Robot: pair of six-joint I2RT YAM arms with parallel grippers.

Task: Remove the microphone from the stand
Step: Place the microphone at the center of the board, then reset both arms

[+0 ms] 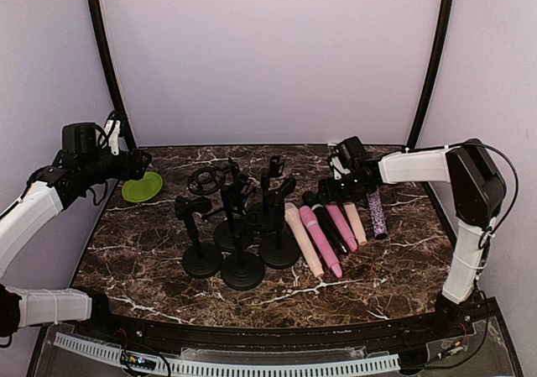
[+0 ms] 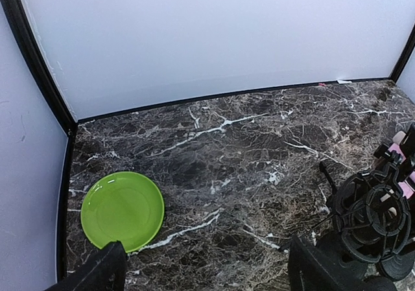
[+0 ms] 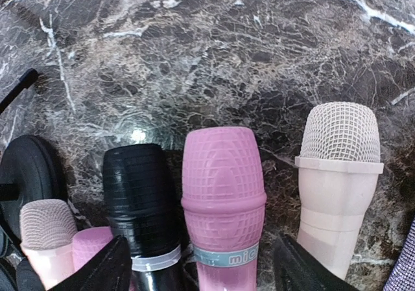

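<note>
Several black stands (image 1: 243, 259) are grouped mid-table, and I see no microphone in their clips. To their right, several microphones (image 1: 323, 238) lie side by side on the marble. My right gripper (image 1: 340, 184) hovers low over their heads and is open. In the right wrist view its fingers (image 3: 104, 268) straddle a pink microphone (image 3: 224, 194) and a black microphone (image 3: 139, 194) without gripping either. A cream microphone (image 3: 338, 174) lies just outside the right finger. My left gripper (image 1: 138, 165) is open and empty at the back left.
A green plate (image 2: 122, 209) sits in the back-left corner, below my left gripper (image 2: 207, 271). A black shock-mount stand (image 2: 373, 216) is to the right of it. A glittery purple microphone (image 1: 377, 213) ends the row. White walls close the back and sides.
</note>
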